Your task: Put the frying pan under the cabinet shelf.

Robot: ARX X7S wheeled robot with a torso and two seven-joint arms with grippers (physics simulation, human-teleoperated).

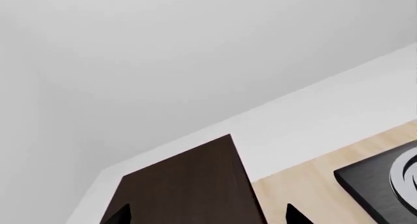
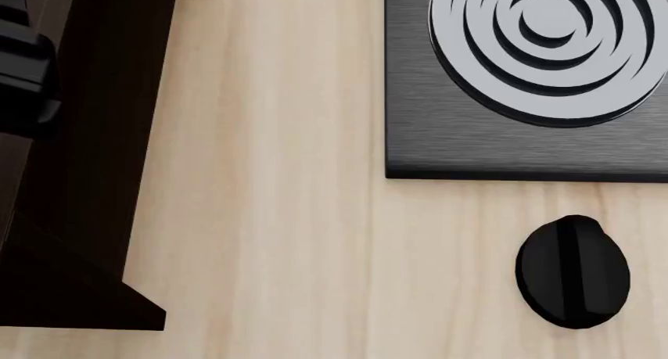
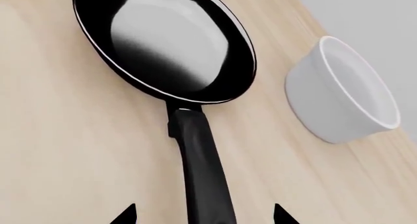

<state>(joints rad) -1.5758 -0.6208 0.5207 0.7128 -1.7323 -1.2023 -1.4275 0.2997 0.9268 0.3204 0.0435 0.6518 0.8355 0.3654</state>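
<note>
The frying pan (image 3: 169, 43), glossy black with a thin pale rim, lies on the wooden counter in the right wrist view. Its black handle (image 3: 202, 160) runs toward my right gripper (image 3: 204, 218), which is open with one fingertip on each side of the handle and not touching it. The cabinet shelf (image 1: 182, 185) is dark brown and fills the space between the open fingertips of my left gripper (image 1: 208, 218). In the head view the cabinet shelf (image 2: 84, 140) stands along the left edge, with a black part of my left arm (image 2: 21, 54) over it. The pan does not show there.
A square black burner plate (image 2: 501, 140) with grey concentric rings sits at the upper right, with a round black knob (image 2: 574, 271) below it. The burner plate (image 1: 374, 182) also shows beside the cabinet. A white round pot (image 3: 342, 90) stands close beside the pan.
</note>
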